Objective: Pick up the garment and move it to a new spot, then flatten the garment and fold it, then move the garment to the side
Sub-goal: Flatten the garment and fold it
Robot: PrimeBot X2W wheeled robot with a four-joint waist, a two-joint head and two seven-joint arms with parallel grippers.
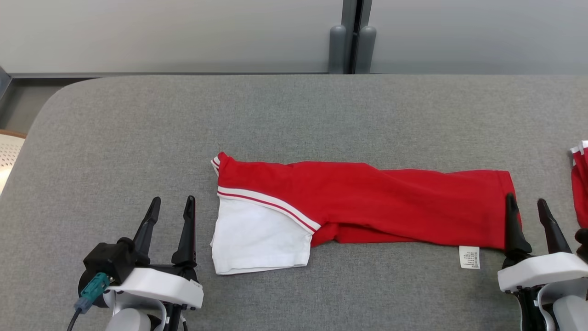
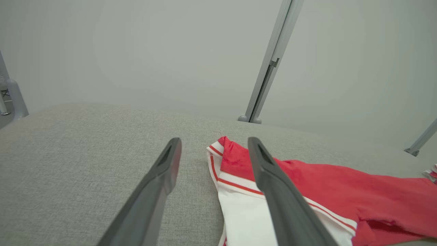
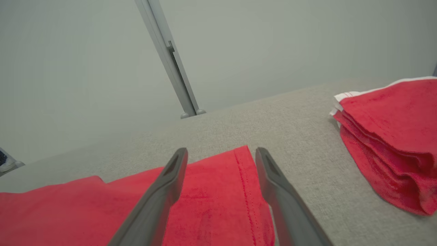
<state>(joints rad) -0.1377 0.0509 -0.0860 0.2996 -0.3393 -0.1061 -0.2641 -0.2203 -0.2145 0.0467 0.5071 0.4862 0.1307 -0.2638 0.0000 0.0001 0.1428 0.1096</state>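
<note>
Your red garment (image 1: 367, 202) lay in a long, flat band across the grey padded table (image 1: 294, 119), running left to right in the head view. Its white panel (image 1: 257, 239) with red-and-white striped trim sat at your left end. A small white care label (image 1: 469, 256) poked out of the near edge toward your right end. Your left gripper (image 1: 173, 199) stood just beside that white end, on its left, jaws spread wide and holding nothing. In the left wrist view one finger crossed in front of the white panel and the other stood over bare table. Over on the far end, your right gripper (image 1: 526, 199) was wide open too, and empty. One finger was over the garment's hemmed right edge and the other over bare table just past it, and the right wrist view put that stitched hem between the two fingers. You could not tell from these views whether either fingertip touched the cloth. Further right, apart from the garment, a folded stack of red cloth (image 1: 579, 184) with white edging rested on the table. Behind the table rose a grey post (image 1: 353, 37).
</note>
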